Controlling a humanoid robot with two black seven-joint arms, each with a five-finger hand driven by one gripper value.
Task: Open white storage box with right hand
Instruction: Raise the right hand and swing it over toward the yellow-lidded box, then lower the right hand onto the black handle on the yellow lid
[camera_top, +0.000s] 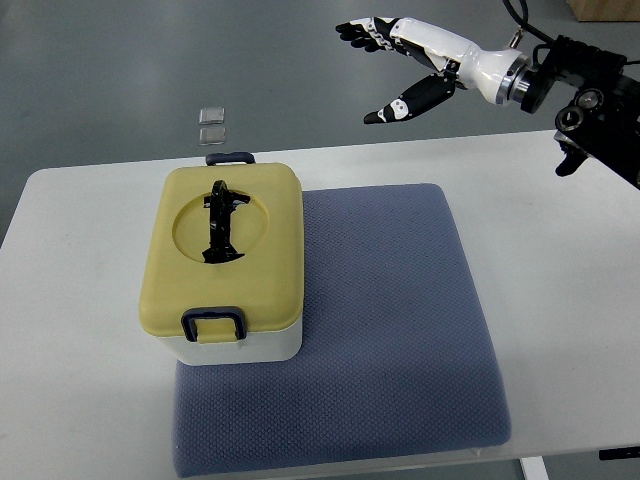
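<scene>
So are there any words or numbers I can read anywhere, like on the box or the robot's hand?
None can be read.
Storage box, yellow lid and white base: no print shows.
Right hand: no lettering; only tiny white dots on the fingers.
Blue mat and white table: plain.
Two small clear squares on the floor: no legible text.

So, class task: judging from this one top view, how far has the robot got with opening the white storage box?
Done: nothing visible yet. The storage box sits on the blue mat with its yellow lid seated and the near latch down. In hand: the right hand hangs open beyond the table's far edge, well away from the box, holding nothing. Left: reaching the box, releasing the latches, lifting the lid.
</scene>
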